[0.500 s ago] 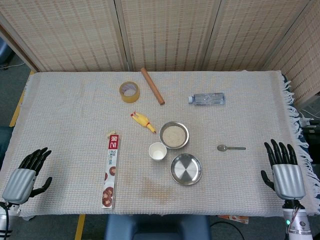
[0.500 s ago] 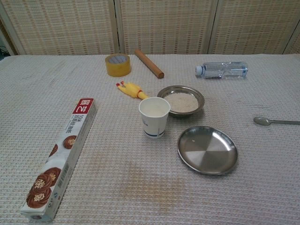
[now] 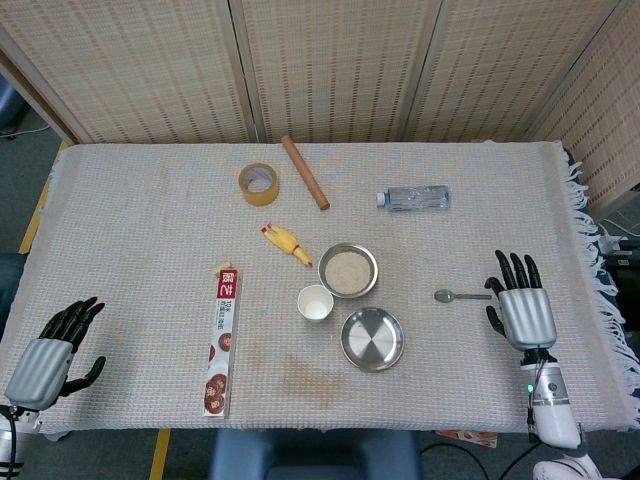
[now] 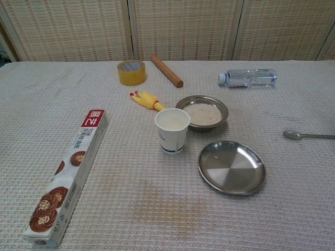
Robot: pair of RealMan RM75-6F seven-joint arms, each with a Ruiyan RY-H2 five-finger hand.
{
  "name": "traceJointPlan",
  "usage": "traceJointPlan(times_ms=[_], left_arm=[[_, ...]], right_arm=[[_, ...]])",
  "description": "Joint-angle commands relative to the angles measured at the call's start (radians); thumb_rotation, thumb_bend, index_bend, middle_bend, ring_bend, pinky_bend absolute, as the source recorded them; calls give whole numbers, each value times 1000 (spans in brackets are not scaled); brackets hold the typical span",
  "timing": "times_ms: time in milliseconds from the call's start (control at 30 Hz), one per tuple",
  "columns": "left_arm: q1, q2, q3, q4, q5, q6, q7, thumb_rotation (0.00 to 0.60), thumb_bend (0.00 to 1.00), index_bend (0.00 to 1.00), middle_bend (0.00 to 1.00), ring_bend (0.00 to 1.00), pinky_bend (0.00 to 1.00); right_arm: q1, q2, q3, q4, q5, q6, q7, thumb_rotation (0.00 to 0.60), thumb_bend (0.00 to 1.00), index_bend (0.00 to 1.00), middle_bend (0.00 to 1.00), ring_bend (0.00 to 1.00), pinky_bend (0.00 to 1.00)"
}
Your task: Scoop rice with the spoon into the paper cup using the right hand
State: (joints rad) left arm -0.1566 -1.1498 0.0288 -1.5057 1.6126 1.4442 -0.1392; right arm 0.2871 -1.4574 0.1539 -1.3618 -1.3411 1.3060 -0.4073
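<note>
Your right hand (image 3: 524, 312) sits at the near right of the table with its fingers spread and nothing in it, back upward, fingertips just beside the handle end of the spoon (image 3: 461, 296); you cannot tell from the head view whether they touch. Your left hand (image 3: 48, 350) rests at the near left edge, fingers apart too, holding nothing. Neither hand shows in the chest view.

Nearest you on the cloth lies the long wrap box (image 4: 67, 176), on the left, running near to far. To the right of centre is the empty steel plate (image 4: 232, 167). Just beyond it and to its left stands the cup (image 4: 172, 130), upright. The spoon lies flat on the right, bowl pointing left, well apart from the cup. Right behind the cup is the rice bowl (image 4: 202, 112), holding white rice, close to the cup's far right side. A yellow rubber chicken (image 4: 146, 99) lies left of the bowl. Farther back you have the tape roll (image 4: 131, 71), the wooden rod (image 4: 166, 71) lying aslant, and the water bottle (image 4: 248, 78) on its side at the far right.
</note>
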Motion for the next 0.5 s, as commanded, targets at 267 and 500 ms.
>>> traceJointPlan(times_ms=[267, 500], left_arm=[[2, 6, 3, 2, -4, -4, -9, 600, 393, 0, 0, 0, 125], [-4, 3, 2, 1, -16, -23, 1, 600, 393, 0, 0, 0, 125]], right_arm=[[96, -161, 27, 270, 100, -168, 38, 598, 298, 476, 81, 0, 0], [127, -217, 25, 373, 101, -207, 75, 598, 305, 500, 94, 0, 0]])
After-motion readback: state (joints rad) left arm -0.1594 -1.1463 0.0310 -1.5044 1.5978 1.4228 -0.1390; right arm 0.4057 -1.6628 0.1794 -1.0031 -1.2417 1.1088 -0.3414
